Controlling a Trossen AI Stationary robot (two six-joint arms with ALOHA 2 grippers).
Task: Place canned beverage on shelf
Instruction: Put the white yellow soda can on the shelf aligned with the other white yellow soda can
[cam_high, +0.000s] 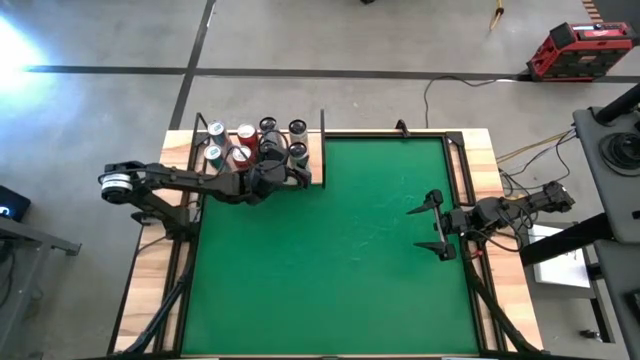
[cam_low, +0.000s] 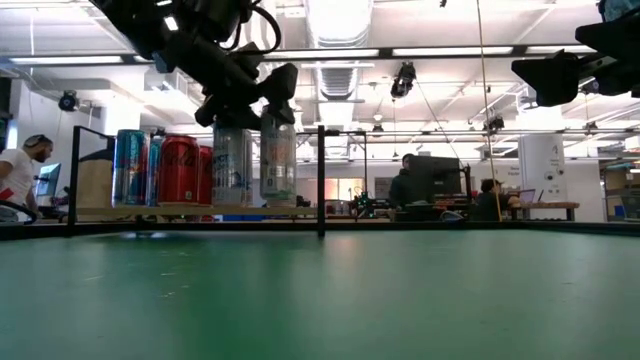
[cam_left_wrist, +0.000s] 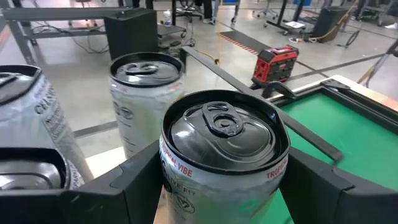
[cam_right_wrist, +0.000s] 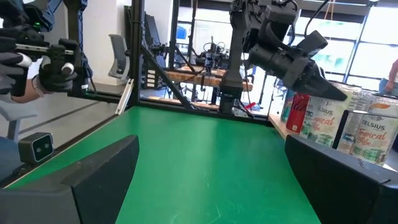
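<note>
The shelf (cam_high: 317, 168), a light-wood board with thin black rods (cam_high: 322, 125), lies at the table's far left. Several cans stand on it in two rows. The white canned beverage (cam_high: 297, 152) with a black top (cam_left_wrist: 224, 127) is in the near row, beside the shelf's right rod. My left gripper (cam_high: 290, 166) reaches in from the left and is shut on it. Another white can (cam_left_wrist: 144, 68) stands just behind it. My right gripper (cam_high: 437, 225) hangs open over the mat's right side with nothing between its fingers. My left gripper pinches the can's side wall just below the top rim (cam_left_wrist: 171, 180) between its two fingers (cam_left_wrist: 140, 186), one on each side. The fingers come nearly level, slanting from the table's left and near side. The can is upright, its bottom (cam_low: 278, 203) level with the board; whether it rests there I cannot tell.
A green mat (cam_high: 330, 260) covers the table between the arms and offers free room. Red cans (cam_low: 180, 170) and silver cans (cam_low: 130, 165) crowd the shelf to the left of the held one. A red toolbox (cam_high: 580, 50) sits on the floor beyond. People (cam_low: 405, 185) show behind the table.
</note>
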